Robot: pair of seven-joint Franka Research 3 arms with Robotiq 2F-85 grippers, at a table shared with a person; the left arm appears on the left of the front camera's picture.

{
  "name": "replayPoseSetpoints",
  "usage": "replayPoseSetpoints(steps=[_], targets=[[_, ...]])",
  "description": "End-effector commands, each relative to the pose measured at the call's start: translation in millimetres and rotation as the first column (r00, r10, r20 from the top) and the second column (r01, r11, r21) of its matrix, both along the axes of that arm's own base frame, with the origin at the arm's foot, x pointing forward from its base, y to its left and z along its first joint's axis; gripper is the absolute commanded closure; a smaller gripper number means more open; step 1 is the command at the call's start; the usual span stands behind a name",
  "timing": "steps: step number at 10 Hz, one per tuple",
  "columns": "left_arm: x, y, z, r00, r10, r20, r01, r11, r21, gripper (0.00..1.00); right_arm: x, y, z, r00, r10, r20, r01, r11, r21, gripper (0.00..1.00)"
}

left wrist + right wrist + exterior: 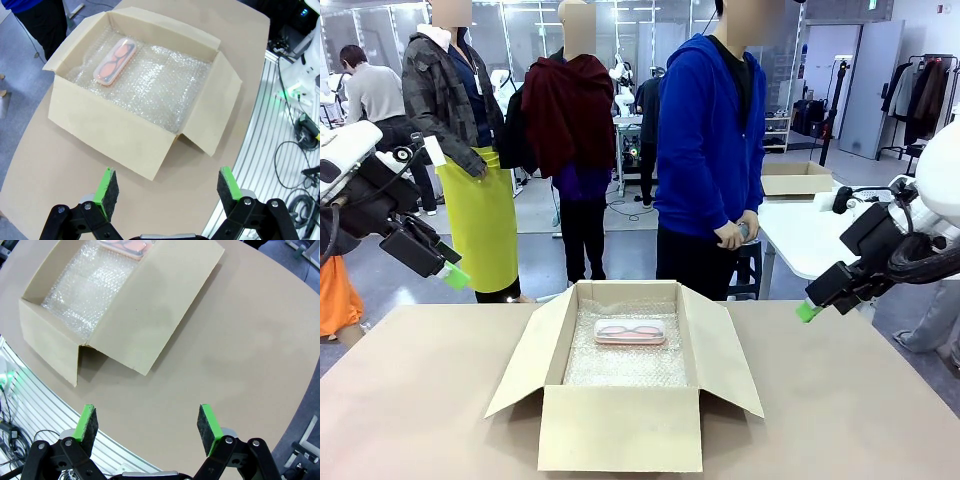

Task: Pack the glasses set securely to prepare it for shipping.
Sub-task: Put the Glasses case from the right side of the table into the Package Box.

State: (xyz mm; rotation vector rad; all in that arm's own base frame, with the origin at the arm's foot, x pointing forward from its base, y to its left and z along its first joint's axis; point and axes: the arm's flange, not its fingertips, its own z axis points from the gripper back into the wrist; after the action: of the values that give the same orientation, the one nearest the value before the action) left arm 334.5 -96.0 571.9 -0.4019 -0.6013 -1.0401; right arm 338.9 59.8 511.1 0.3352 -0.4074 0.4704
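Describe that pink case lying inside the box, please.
The pink case is a small, flat oblong with rounded corners, seemingly translucent pale plastic. It looks shut, and eyeglass frames show through it. It lies flat on the bubble wrap lining the open cardboard box, near the box's far wall and lengthwise along it. Nothing else touches it.

Illumination is bright, even and diffuse, and comes from overhead. The cardboard box casts only soft, short shadows on the desk, darkest beneath its open flaps. The bubble wrap returns scattered small glints and looks nearly washed out in the right wrist view. The pale pink case is clearly resolved. In the front view the left arm housing and right arm housing approach overexposure. The foreground is sharp and the far room slightly soft. Both wrist views show wide-angle distortion: the desk edge bows and the ribbed base panel curves.
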Motion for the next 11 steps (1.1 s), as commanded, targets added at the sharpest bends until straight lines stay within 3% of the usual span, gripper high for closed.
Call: replayPoseSetpoints(steps=[1, 11], targets=[[0.8, 2.8, 2.2, 1.000, -0.023, 0.003, 0.023, 1.000, -0.017, 0.00, 1.3, -0.2, 0.9, 1.000, 0.013, 0.017, -0.013, 1.000, -0.003, 0.00], [0.8, 2.8, 2.2, 1.000, -0.023, 0.003, 0.023, 1.000, -0.017, 0.00, 1.3, -0.2, 0.9, 1.000, 0.013, 0.017, -0.013, 1.000, -0.003, 0.00]])
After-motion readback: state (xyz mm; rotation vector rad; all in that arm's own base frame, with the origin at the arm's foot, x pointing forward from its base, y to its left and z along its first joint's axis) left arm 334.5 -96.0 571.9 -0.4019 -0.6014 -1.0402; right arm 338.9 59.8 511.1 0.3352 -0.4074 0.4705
